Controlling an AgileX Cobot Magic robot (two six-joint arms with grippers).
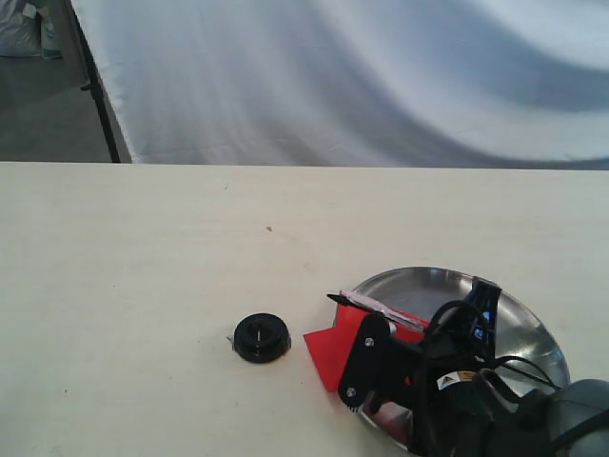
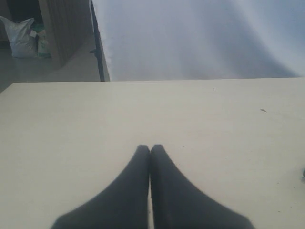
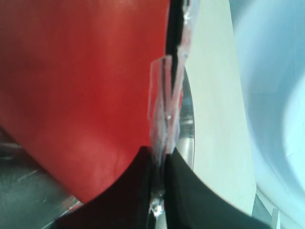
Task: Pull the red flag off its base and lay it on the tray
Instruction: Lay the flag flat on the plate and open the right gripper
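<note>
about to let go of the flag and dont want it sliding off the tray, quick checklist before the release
1. Flag is off its base: ok. The base sits alone on the table, its centre hole empty.
2. Grip is secure: ok. The right jaws are shut on the taped pole of the red flag.
3. Flag is wholly over the tray: not ok. The cloth corner and the pole tip stick out past the rim toward the base.
4. Flag is already resting on the tray: cannot tell. The arm hides the underside.
5. Left jaws are out of the way: ok. They are shut on nothing.
</note>
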